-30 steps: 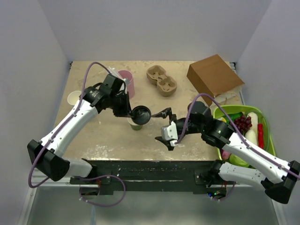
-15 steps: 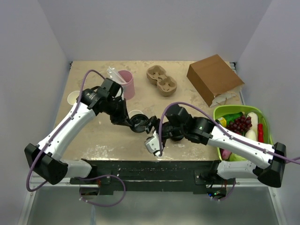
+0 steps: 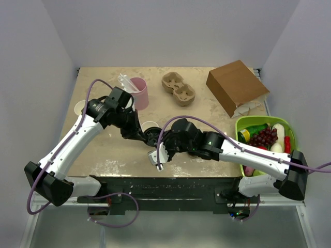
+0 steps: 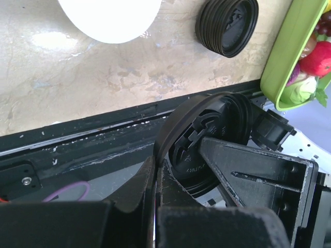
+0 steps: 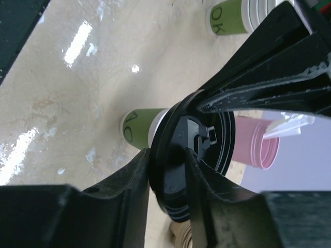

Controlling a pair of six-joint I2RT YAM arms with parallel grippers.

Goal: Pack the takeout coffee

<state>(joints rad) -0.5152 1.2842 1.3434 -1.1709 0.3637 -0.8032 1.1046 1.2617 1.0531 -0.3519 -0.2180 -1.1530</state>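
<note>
Mid-table, both jaws on black lid (image 5: 201, 139), spare lids (image 4: 227, 26) left-wrist view only

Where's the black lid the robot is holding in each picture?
Top external: the black lid is about halfway down, just left of the middle.
Left wrist: in the middle, standing on edge, pinched by the left gripper.
Right wrist: in the middle, between the right gripper fingers.
Shared landmark: the left gripper, clamped on the lid in every view. In the right wrist view it comes in from the upper right.

Table (image 3: 204, 103) — coffee cup (image 5: 138, 129), pink cup (image 3: 139, 93), cup carrier (image 3: 178, 89), brown bag (image 3: 235, 85), green basket (image 3: 261, 118)
</note>
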